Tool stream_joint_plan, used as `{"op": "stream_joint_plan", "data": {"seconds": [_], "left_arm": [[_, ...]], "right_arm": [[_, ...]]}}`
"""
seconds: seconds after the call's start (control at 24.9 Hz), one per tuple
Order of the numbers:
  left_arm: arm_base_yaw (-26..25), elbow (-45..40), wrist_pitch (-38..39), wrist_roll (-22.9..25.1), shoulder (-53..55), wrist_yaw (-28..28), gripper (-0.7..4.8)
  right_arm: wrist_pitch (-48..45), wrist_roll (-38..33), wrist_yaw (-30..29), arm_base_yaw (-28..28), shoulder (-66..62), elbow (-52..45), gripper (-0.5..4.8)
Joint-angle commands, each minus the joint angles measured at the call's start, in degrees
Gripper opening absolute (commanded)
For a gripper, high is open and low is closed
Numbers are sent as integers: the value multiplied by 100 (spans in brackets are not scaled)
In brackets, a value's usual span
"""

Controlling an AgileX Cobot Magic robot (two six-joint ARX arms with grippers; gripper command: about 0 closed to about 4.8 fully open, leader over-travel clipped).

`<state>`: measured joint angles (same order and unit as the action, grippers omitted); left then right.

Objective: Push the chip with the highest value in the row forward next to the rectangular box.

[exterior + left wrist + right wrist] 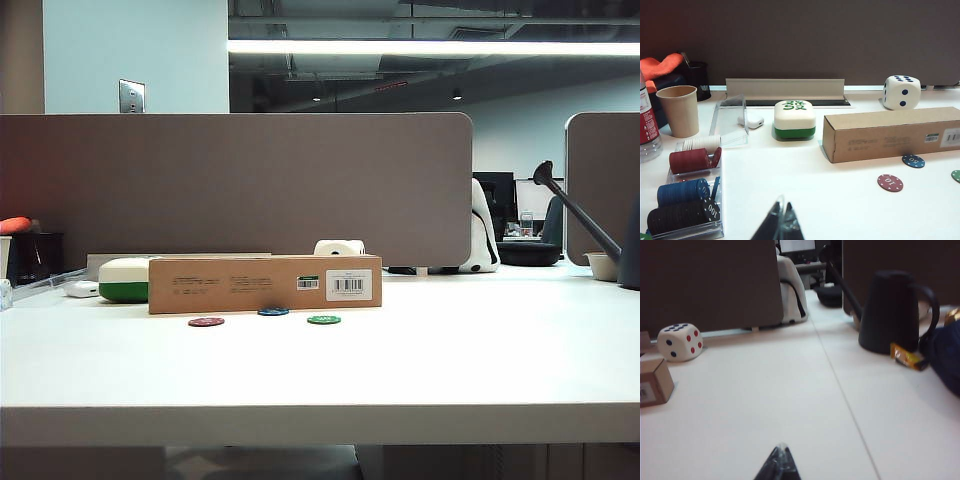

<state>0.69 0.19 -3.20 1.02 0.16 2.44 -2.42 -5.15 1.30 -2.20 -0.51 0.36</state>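
The blue chip (273, 311) (913, 161) lies right at the front face of the long brown rectangular box (265, 284) (892, 134). A dark red chip (206, 322) (890, 182) and a green chip (323, 320) (956, 175) of the row lie a little nearer the table's front. My left gripper (782, 206) is shut and empty over bare table, well back from the chips. My right gripper (781, 447) is shut and empty too, far off to the right. One end of the box (655, 381) shows in the right wrist view. Neither arm shows in the exterior view.
A white-and-green case (124, 279) (795, 119) and a large die (901, 92) (680, 341) stand behind the box. A clear tray of stacked chips (689, 200), a paper cup (679, 110) and a bottle (648, 130) stand at the left. A black watering can (891, 311) stands at the right.
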Motion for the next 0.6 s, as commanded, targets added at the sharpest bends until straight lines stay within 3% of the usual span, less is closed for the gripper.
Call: {"op": "stream_joint_plan", "data": {"seconds": [0.04,0.6], "left_arm": [[7,24,-50,-17,-2,20,-5],[7,24,-50,-17,-2,22,-5]], "right_arm": [[-214,452,2,-2,63,-28,-9],[-208,540,2,254,63,-28,-9]]}}
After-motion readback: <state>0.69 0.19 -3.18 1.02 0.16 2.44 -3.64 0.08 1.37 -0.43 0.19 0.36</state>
